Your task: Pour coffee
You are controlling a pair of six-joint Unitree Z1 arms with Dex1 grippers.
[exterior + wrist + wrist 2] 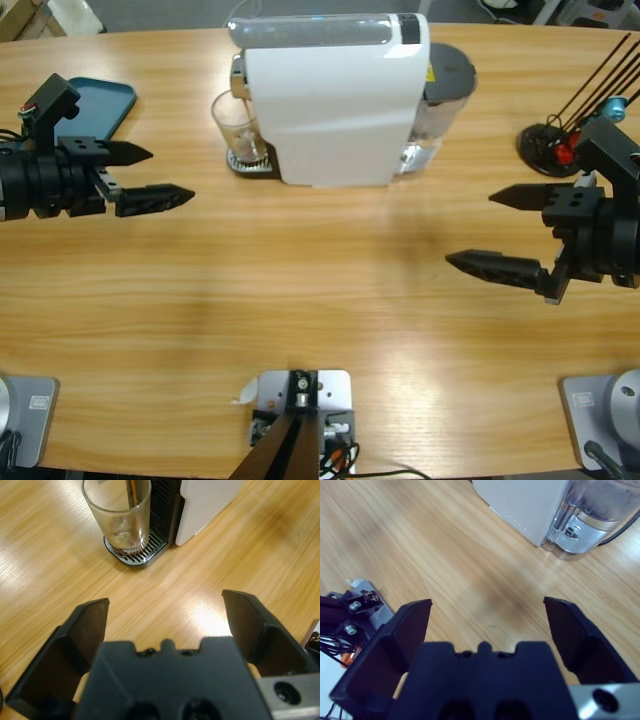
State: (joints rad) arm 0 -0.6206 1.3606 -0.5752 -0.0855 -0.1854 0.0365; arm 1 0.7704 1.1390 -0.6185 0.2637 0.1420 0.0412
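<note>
A clear glass [237, 125] [117, 515] stands on the drip tray [135, 555] at the left end of the white coffee machine [330, 100] [530, 505]. A thin brown stream [133, 492] runs down into the glass, and a shallow brownish layer of coffee [124, 544] lies at its base. My left gripper [165, 175] [165, 600] is open and holds nothing, a short way left of the glass and pointing towards it. My right gripper [470, 230] [487, 601] is open over bare table, to the right of and in front of the machine.
A teal tray [95, 105] lies at the back left behind the left arm. At the back right a black stand [550, 140] with thin rods holds a red capsule [565, 152] and a blue capsule [617, 103]. The machine's water tank [592, 520] faces the right gripper.
</note>
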